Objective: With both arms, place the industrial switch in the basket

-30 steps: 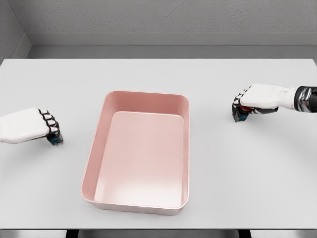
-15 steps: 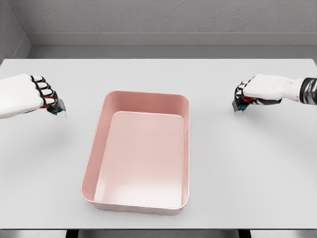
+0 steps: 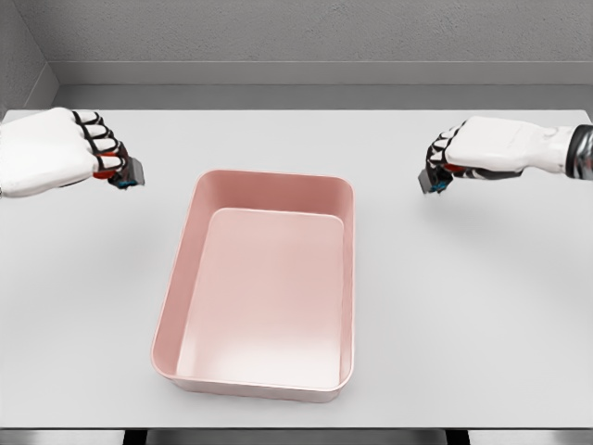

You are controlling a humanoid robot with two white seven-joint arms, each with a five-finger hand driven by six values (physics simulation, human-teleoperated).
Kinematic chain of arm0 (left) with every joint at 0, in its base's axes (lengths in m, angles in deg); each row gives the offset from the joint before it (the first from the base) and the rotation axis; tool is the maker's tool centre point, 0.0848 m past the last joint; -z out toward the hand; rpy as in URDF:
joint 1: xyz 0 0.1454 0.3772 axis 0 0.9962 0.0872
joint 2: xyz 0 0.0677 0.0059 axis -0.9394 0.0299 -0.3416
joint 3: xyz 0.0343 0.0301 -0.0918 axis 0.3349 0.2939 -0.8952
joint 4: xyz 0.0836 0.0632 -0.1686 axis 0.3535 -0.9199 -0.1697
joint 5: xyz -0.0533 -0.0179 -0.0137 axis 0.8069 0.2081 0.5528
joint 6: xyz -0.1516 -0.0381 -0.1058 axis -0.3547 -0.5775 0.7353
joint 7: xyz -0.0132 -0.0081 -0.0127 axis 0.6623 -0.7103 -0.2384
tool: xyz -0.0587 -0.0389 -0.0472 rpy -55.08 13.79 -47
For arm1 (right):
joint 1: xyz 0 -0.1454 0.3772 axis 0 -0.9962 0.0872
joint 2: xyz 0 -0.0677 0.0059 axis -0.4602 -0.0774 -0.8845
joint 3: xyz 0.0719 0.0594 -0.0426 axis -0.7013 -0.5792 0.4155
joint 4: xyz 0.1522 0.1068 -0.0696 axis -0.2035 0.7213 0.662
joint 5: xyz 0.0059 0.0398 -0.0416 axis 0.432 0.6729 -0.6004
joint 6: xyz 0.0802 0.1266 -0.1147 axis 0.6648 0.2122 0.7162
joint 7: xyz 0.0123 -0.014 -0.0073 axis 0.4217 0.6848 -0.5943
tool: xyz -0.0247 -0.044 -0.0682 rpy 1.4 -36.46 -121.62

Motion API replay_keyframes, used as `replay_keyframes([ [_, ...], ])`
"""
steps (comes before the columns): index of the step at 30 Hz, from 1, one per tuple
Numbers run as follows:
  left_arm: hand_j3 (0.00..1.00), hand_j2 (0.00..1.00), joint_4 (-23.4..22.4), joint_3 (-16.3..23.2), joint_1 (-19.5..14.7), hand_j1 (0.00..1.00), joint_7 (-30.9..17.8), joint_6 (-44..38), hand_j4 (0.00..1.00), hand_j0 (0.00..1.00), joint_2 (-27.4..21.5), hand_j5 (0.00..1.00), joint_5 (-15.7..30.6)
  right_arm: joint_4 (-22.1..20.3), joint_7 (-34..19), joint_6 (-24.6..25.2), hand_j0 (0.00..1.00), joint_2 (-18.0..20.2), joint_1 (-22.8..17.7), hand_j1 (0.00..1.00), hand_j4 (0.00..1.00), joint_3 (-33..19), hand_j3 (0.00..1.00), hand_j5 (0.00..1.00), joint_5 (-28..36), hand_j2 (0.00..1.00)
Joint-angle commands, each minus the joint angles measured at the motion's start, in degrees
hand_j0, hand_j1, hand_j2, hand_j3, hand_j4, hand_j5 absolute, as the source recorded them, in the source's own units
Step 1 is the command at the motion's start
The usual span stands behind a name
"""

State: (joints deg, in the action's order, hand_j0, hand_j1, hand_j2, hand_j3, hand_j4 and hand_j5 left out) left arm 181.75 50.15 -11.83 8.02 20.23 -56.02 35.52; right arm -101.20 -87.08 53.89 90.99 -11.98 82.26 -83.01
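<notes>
- Switches show as two small dark blocks, one in each hand, each with a touch of red and blue-green where the fingers leave it bare.
- No brand, label or writing can be read on either of them, or on anything else; both are too small and too covered to make out more of their shape.
- One switch point(image 3: 130, 173) sits in the left hand point(image 3: 56, 151), whose fingers are curled tight around it; it is held near the table's left edge, toward the far left corner.
- Only a grey end of this switch sticks out past the fingertips, pointing toward the basket.
- A second switch point(image 3: 433, 179) is gripped in the right hand point(image 3: 482, 151), fingers closed over it from above; it is held near the right edge, toward the far right corner.
- One basket point(image 3: 181, 269), a pink rectangular tub with rounded corners and plain smooth walls, stands in the middle of the table point(image 3: 463, 315), its long sides running from the near edge toward the far edge.
- Both switches are outside the basket, well apart from it, level with its far rim, one on either side.
- Count: two switches, two hands, one basket, one white table.
</notes>
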Motion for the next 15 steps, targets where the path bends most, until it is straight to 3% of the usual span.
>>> replay_keyframes([
  [1,0.43,0.43,0.01,0.37,-0.19,0.43,-2.32,0.01,0.43,0.43,2.76,0.43,0.36,-0.81,0.06,0.14,0.48,0.80,0.09,0.48,0.48,-0.01,0.48,0.48,1.56,0.48],
  [10,0.42,0.42,0.09,0.63,-2.12,0.42,-8.91,0.01,0.42,0.42,8.92,0.42,0.36,-4.59,0.14,0.14,0.48,0.54,1.23,0.48,0.48,0.43,0.48,0.48,2.53,0.48],
  [15,0.42,0.42,0.18,1.59,-4.76,0.42,-9.00,0.01,0.42,0.42,12.87,0.42,0.45,-7.22,0.14,0.14,0.48,0.37,1.85,0.48,0.48,0.43,0.48,0.48,2.88,0.48],
])
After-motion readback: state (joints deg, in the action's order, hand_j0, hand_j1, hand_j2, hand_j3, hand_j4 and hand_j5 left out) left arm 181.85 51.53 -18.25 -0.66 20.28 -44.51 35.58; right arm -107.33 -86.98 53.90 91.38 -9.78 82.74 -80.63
